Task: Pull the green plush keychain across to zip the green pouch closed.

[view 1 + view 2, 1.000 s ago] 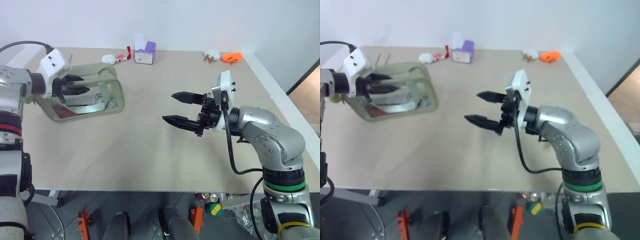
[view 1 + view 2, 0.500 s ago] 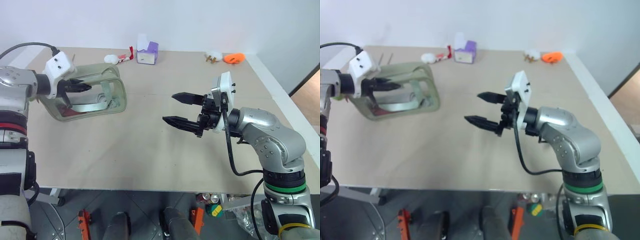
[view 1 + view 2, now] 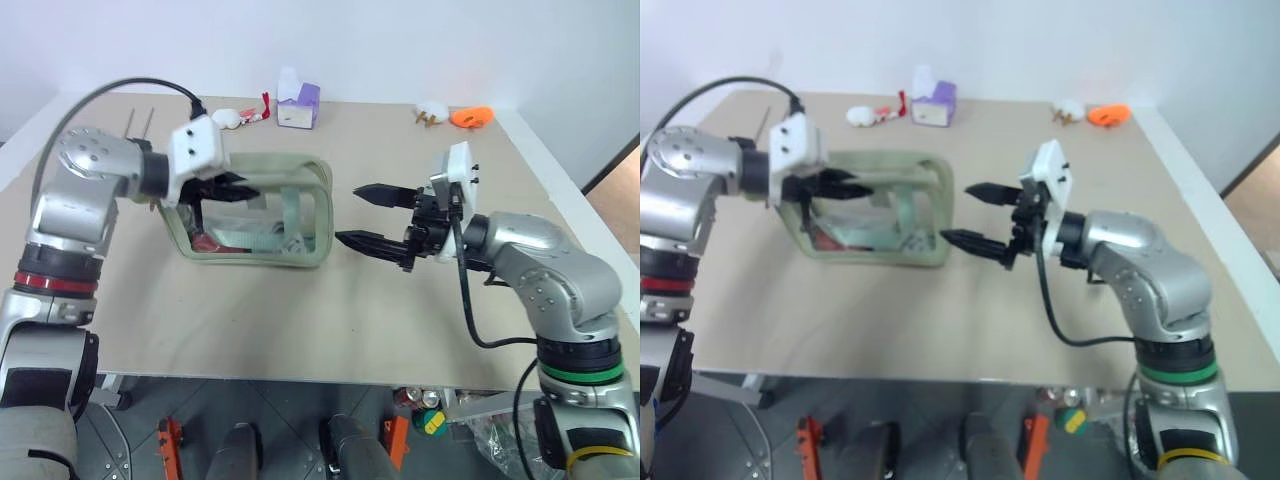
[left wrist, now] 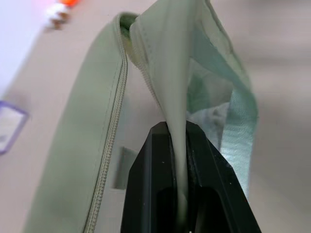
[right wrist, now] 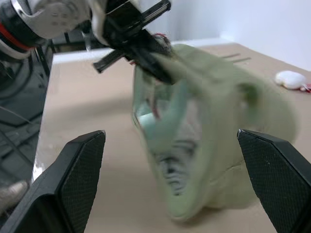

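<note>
Left gripper [image 3: 232,187] has clamped its jaws on the green pouch [image 3: 270,215] fabric and dragged it mid-surface, just beside the spread-jawed right gripper [image 3: 368,215]. Keychain not visible; zipping not started.

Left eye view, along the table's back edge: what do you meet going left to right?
White toy → purple-and-white box → white-and-brown toy → orange toy.

Pouch [image 3: 262,212] sat on table [image 3: 300,300], just left of right gripper [image 3: 368,215]; left gripper [image 3: 238,190] at pouch's top.
</note>
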Tool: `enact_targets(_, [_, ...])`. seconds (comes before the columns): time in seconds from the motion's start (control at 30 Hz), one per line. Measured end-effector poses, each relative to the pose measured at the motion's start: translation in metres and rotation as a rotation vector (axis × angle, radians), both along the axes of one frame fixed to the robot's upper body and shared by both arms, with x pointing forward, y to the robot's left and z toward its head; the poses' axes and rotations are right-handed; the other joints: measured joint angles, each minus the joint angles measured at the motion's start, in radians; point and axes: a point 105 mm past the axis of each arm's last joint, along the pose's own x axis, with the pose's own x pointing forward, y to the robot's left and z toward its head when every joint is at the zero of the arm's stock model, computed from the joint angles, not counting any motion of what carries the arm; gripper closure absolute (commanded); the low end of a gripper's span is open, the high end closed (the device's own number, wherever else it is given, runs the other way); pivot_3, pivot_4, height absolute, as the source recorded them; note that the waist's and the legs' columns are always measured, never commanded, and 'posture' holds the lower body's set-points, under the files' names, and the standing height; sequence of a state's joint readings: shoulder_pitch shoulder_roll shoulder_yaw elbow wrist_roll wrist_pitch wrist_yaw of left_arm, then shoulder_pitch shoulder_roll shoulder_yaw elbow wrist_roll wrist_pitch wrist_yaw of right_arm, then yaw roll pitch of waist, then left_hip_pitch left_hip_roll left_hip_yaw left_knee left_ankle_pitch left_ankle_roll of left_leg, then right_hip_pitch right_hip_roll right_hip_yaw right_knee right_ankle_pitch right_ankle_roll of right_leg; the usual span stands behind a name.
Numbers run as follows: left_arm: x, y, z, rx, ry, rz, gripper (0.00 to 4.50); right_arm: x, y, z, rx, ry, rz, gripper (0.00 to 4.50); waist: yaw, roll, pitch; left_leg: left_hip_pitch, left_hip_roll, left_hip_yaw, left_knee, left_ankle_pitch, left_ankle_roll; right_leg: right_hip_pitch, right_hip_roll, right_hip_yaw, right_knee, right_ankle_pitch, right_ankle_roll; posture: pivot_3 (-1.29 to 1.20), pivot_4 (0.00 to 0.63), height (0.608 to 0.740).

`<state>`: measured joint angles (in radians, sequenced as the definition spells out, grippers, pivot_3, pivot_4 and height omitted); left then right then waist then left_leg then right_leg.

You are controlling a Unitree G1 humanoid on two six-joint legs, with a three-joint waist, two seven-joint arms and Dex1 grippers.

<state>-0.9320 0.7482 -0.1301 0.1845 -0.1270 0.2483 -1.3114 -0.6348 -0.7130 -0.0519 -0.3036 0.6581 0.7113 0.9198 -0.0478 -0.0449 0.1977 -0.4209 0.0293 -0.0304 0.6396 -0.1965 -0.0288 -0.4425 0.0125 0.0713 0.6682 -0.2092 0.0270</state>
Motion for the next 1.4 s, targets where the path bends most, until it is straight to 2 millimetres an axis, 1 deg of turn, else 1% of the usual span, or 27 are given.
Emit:
enact_targets(0.03, [-0.001,-0.001,-0.002,0.004,0.0,-0.004,4.47,0.0,-0.007,0.001,-0.017,-0.004,-0.011,0.0,0.0,0.0,0.0,0.001,0.0,0.0,0.0,0.0,0.0,0.001,0.0,0.0,0.0,0.0,0.0,0.0,0.15,0.74])
enact_targets(0.13, [-0.003,-0.004,-0.006,0.011,-0.013,-0.004,4.47,0.0,-0.036,0.002,-0.087,-0.017,-0.07,0.0,0.001,0.0,0.0,0.002,0.0,0.0,0.001,0.0,0.0,0.003,0.0,0.0,-0.001,0.0,0.001,0.0,0.15,0.74])
enact_targets(0.2, [-0.004,-0.005,-0.01,0.013,-0.015,0.004,4.47,0.003,-0.046,0.001,-0.106,-0.016,-0.101,0.0,0.0,0.0,0.0,0.003,0.0,0.002,0.001,0.0,0.0,0.003,0.0,0.001,0.0,0.001,0.001,0.0,0.15,0.74])
enact_targets(0.33, [-0.003,-0.014,-0.012,-0.014,-0.001,0.01,4.47,0.004,-0.046,0.002,-0.104,-0.024,-0.1,0.0,0.0,0.0,0.0,0.005,0.0,0.002,0.001,0.001,0.002,0.003,0.0,0.002,0.0,0.003,0.001,0.0,0.15,0.74])
enact_targets(0.47, [-0.001,-0.024,-0.015,-0.042,0.004,0.015,4.47,0.006,-0.038,-0.002,-0.08,-0.019,-0.09,0.0,0.005,0.0,0.0,0.004,-0.001,0.002,0.003,0.002,0.002,0.005,-0.001,0.002,-0.001,0.004,0.002,0.0,0.15,0.74])
enact_targets(0.57, [0.001,-0.027,-0.015,-0.058,0.003,0.028,4.47,0.007,-0.034,-0.006,-0.085,-0.01,-0.081,0.0,0.006,0.001,0.0,0.002,-0.002,0.002,0.004,0.002,0.002,0.005,-0.002,0.002,-0.002,0.005,0.004,0.0,0.15,0.74])
enact_targets(0.73, [0.004,-0.032,-0.016,-0.083,0.015,0.045,4.47,0.007,-0.03,-0.003,-0.079,-0.028,-0.068,0.0,0.008,0.001,0.0,0.0,-0.002,0.002,0.007,0.002,0.002,0.005,-0.002,0.002,-0.003,0.006,0.006,0.0,0.15,0.74])
enact_targets(0.8, [0.005,-0.033,-0.016,-0.094,0.026,0.05,3.71,0.008,-0.029,-0.003,-0.077,-0.029,-0.067,0.0,0.008,0.001,0.0,0.0,-0.002,0.002,0.007,0.002,0.002,0.005,-0.002,0.002,-0.003,0.006,0.006,0.0,0.15,0.74])
enact_targets(0.83, [0.004,-0.035,-0.015,-0.099,0.026,0.045,3.49,0.008,-0.028,-0.004,-0.076,-0.029,-0.066,0.0,0.008,0.001,0.0,0.0,-0.002,0.002,0.008,0.002,0.002,0.005,-0.002,0.002,-0.003,0.006,0.006,0.0,0.15,0.74])
enact_targets(0.97, [-0.001,-0.044,-0.013,-0.124,0.049,0.014,2.14,0.008,-0.024,-0.005,-0.072,-0.026,-0.051,0.0,0.006,0.001,0.0,0.0,-0.002,0.002,0.009,0.002,0.002,0.005,-0.002,0.002,-0.003,0.007,0.006,0.0,0.15,0.74])
enact_targets(1.0, [-0.003,-0.046,-0.012,-0.129,0.057,0.006,1.69,0.008,-0.022,-0.007,-0.076,-0.022,-0.048,0.0,0.006,0.001,0.0,0.0,-0.002,0.002,0.009,0.002,0.002,0.005,-0.002,0.002,-0.002,0.007,0.006,0.0,0.15,0.74])
enact_targets(1.03, [-0.005,-0.048,-0.012,-0.136,0.061,-0.002,1.35,0.008,-0.021,-0.008,-0.078,-0.02,-0.045,0.0,0.005,0.001,0.0,0.0,-0.002,0.002,0.009,0.002,0.002,0.005,-0.001,0.002,-0.002,0.007,0.006,0.0,0.15,0.74])
enact_targets(1.1, [-0.007,-0.051,-0.011,-0.15,0.069,-0.014,0.78,0.008,-0.02,-0.009,-0.077,-0.017,-0.041,0.0,0.004,0.001,0.0,0.0,-0.002,0.002,0.009,0.002,0.002,0.005,-0.001,0.002,-0.002,0.007,0.006,0.0,0.15,0.74])
enact_targets(1.2, [-0.013,-0.055,-0.006,-0.19,0.097,-0.037,0.78,0.008,-0.019,-0.01,-0.07,-0.015,-0.036,0.0,0.002,0.001,0.0,0.0,-0.002,0.002,0.009,0.002,0.002,0.004,-0.001,0.002,-0.002,0.007,0.006,0.0,0.15,0.74])
enact_targets(1.27, [-0.015,-0.052,0.0,-0.22,0.106,-0.043,0.78,0.008,-0.018,-0.01,-0.065,-0.014,-0.033,0.0,0.001,0.001,0.0,0.0,-0.001,0.002,0.008,0.002,0.002,0.004,-0.001,0.002,-0.002,0.007,0.006,0.0,0.15,0.74])
enact_targets(1.4, [-0.015,-0.033,0.023,-0.33,0.088,-0.007,0.78,0.008,-0.015,-0.011,-0.056,-0.008,-0.025,0.0,-0.002,0.001,0.0,0.0,0.0,0.002,0.008,0.002,0.002,0.004,0.0,0.002,-0.002,0.007,0.005,0.0,0.15,0.74])
